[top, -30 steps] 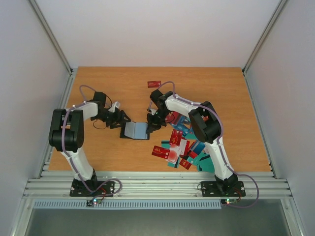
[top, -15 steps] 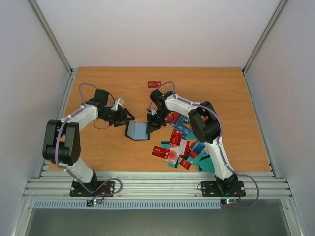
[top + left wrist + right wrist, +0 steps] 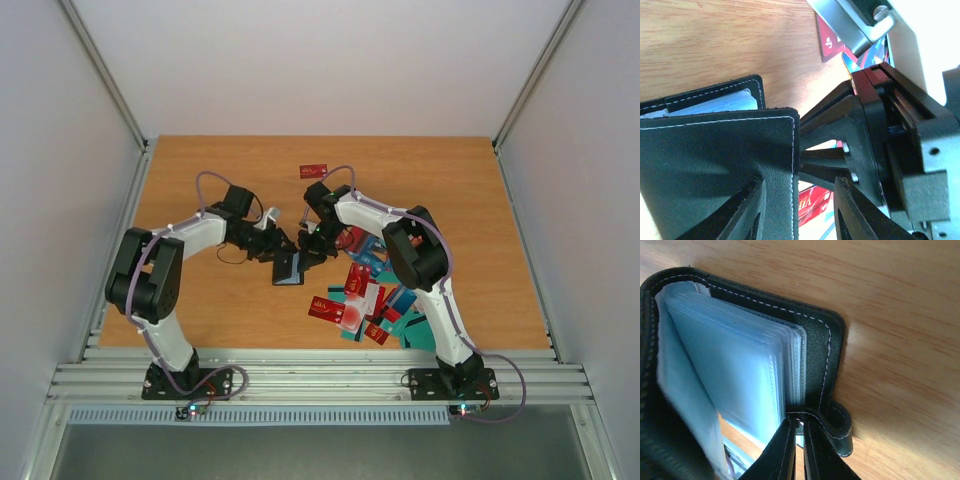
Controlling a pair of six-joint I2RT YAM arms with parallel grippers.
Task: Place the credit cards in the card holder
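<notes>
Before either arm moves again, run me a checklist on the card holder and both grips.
1. Right gripper clamped on the card holder at its edge: ok.
2. Left gripper gripping the cover: not ok, jaws open astride its edge.
3. Clear sleeves exposed: ok.
4. Sleeves empty: cannot tell.
5. A card in either gripper: not ok, none held.
6. Credit cards piled by the right arm: ok.

The wooden table point(image 3: 200, 180) bears the black card holder point(image 3: 288, 268) near its middle, half folded, one cover flat on the wood. A heap of red, teal and white credit cards point(image 3: 365, 300) sprawls at the near right. A lone red card point(image 3: 314, 170) lies farther back.
</notes>
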